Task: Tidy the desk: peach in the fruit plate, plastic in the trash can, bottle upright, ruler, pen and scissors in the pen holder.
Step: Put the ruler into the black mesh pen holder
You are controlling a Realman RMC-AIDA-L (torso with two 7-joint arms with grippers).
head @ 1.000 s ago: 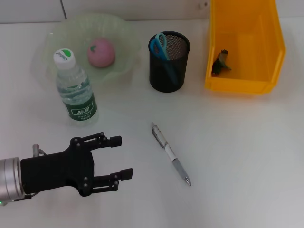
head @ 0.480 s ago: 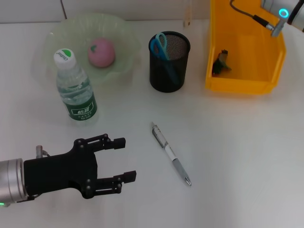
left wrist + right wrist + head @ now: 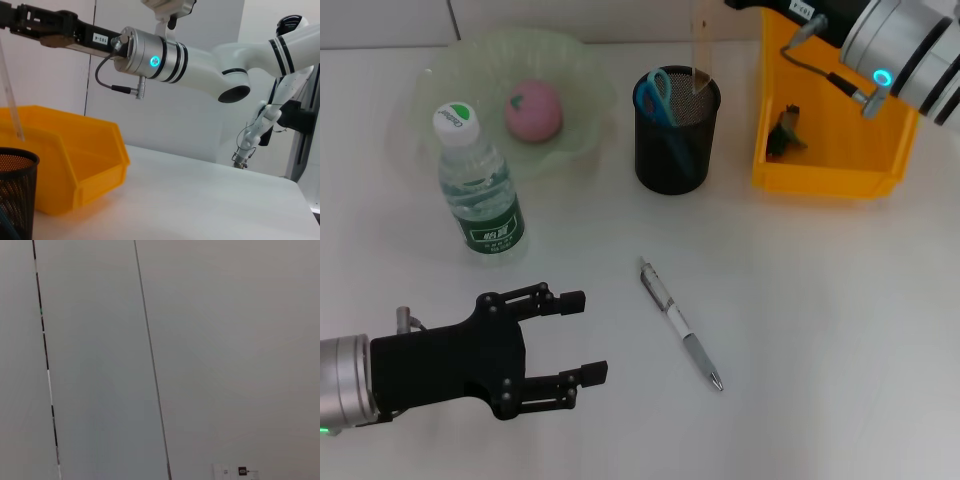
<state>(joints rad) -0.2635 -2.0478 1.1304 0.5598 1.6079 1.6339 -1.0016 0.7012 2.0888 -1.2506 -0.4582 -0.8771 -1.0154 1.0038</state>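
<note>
The white table [image 3: 820,300] is smooth and matte. At its far right stands the trash can [image 3: 840,110], a glossy yellow plastic bin with an open sloped front, and in it lies 1 small dark crumpled piece of plastic [image 3: 783,130]. At the far left sits the fruit plate [image 3: 450,70], a pale green translucent dish with a wavy rim, with the round pink peach [image 3: 533,110] in it. Just in front of the plate the bottle [image 3: 478,190] stands upright, clear ribbed plastic with a green label and white cap. Between plate and bin stands the pen holder [image 3: 677,130], a black wire-mesh cylinder, with the blue-handled scissors [image 3: 654,95] inside.

The left gripper [image 3: 578,335], black and boxy, hovers low over the near left of the table, its 2 fingers spread wide with nothing between them. The right gripper is out of sight past the upper edge of the head view; only its silver wrist and black mount show above the bin, but its fingers are closed on a ruler. The clear, thin, flat ruler [image 3: 700,45] hangs upright from there, its lower tip at the holder's mouth. The slim silver and white pen [image 3: 679,323] lies slantwise on the table, in front of the holder and to the right of the left gripper
</note>
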